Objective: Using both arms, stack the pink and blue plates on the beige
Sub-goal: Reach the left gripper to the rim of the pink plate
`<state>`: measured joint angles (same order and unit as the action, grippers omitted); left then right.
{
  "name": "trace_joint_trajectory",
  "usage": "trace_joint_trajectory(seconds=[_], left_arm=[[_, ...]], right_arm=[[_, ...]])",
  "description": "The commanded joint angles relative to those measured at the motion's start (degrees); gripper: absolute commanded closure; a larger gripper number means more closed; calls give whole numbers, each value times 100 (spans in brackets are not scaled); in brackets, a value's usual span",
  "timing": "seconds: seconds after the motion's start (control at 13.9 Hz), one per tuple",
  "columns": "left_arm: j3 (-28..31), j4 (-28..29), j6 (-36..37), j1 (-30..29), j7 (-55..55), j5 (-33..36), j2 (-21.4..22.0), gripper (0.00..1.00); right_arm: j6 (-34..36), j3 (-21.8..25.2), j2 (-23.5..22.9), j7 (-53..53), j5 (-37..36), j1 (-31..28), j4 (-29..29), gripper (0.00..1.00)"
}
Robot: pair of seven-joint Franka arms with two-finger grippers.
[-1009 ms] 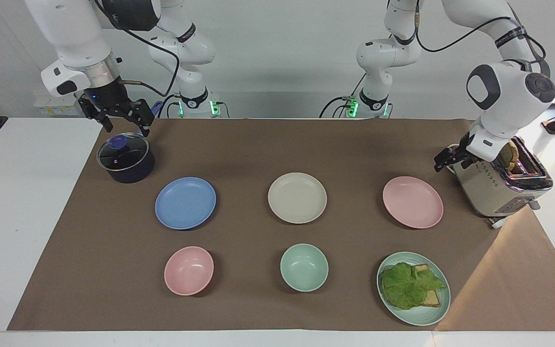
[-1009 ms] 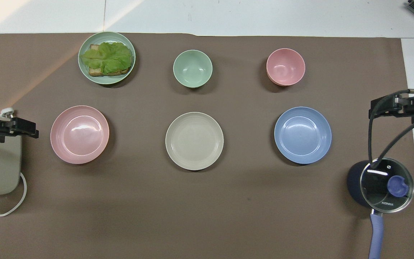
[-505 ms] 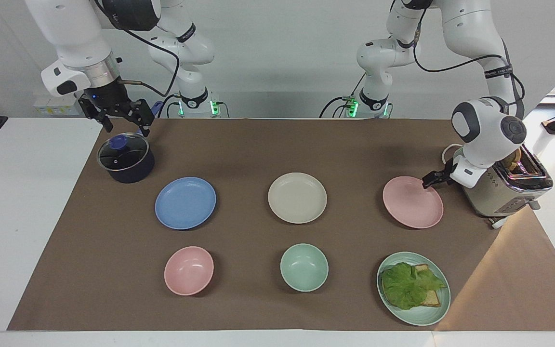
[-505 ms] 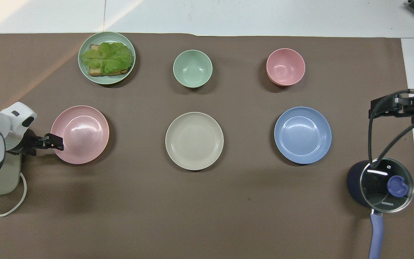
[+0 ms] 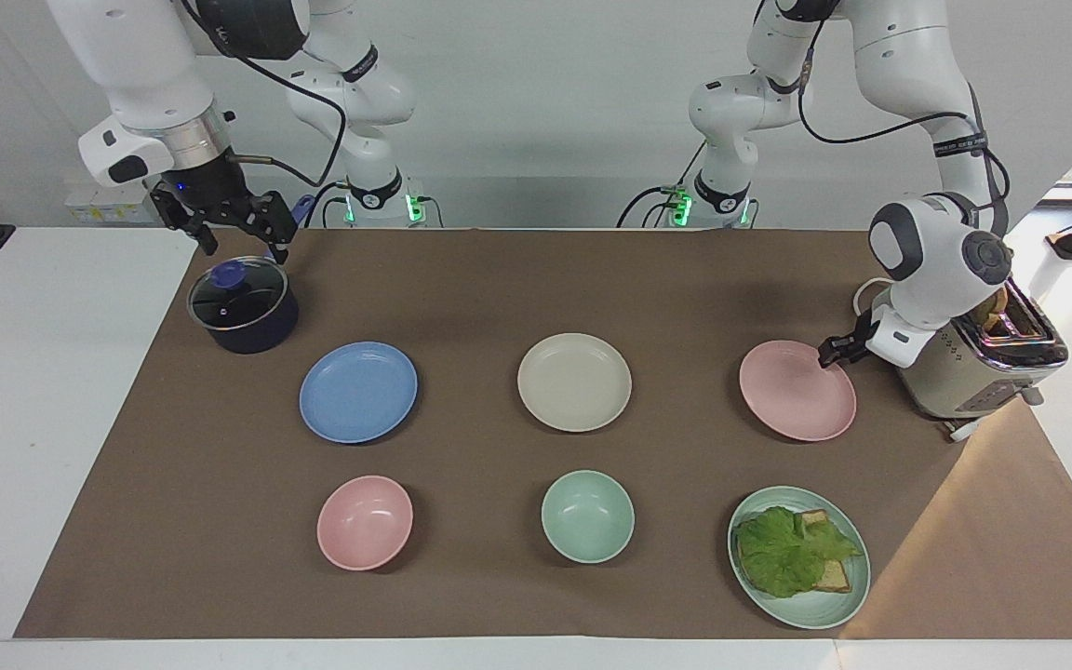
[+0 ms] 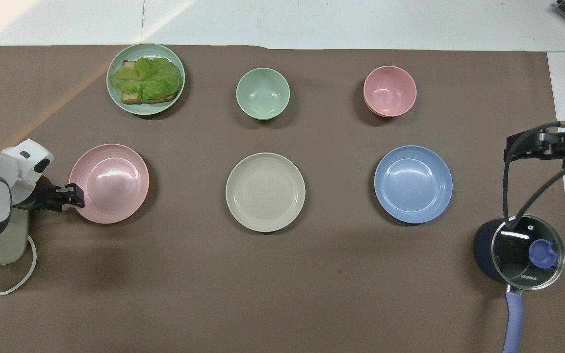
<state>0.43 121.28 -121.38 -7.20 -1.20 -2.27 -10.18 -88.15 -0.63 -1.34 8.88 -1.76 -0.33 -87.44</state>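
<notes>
1. The round, shallow, glossy pink plate (image 5: 797,390) lies flat and face up on the brown paper table cover (image 5: 499,279), toward the left arm's end of the table. Being round, it has no long axis and points nowhere.
2. The left gripper (image 5: 827,353) sits low at that plate's rim, on the edge toward the silver toaster (image 5: 973,368). Its black fingers reach onto the rim, narrowed around it – whether they have fully clamped it I cannot tell.
3. The left arm (image 5: 927,270) bends down steeply, its wrist just beside the toaster and its fingers aimed in toward the plate's middle.
4. The round, shallow, cream-beige plate (image 5: 574,381) lies flat mid-table, well apart from the left gripper, past the pink plate from it.
5. The round, shallow, medium blue plate (image 5: 358,391) lies flat toward the right arm's end, in one row with the other two.
6. The right gripper (image 5: 236,223) hangs wide open and empty high above the table, past the dark, glass-lidded pot (image 5: 242,307) from the robots – the blue plate lies beside that pot, farther from the robots. The right arm (image 5: 140,84) waits.
</notes>
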Motion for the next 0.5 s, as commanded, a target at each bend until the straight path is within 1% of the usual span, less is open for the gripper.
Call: trace_joint_trajectory(seconds=[0.0,0.29,0.43], left_arm=[[-34,71,-44,-10,111,42,78,100],[-34,-42,52,17,418,42,34,100],[-34,-288,376,26,445,42,25,100]], right_arm=[[88,-16,-15,9,35,-46,43,0],[88,-7,-15,0,35,-46,43,0],[79,-16,-15,0,35,-46,43,0]])
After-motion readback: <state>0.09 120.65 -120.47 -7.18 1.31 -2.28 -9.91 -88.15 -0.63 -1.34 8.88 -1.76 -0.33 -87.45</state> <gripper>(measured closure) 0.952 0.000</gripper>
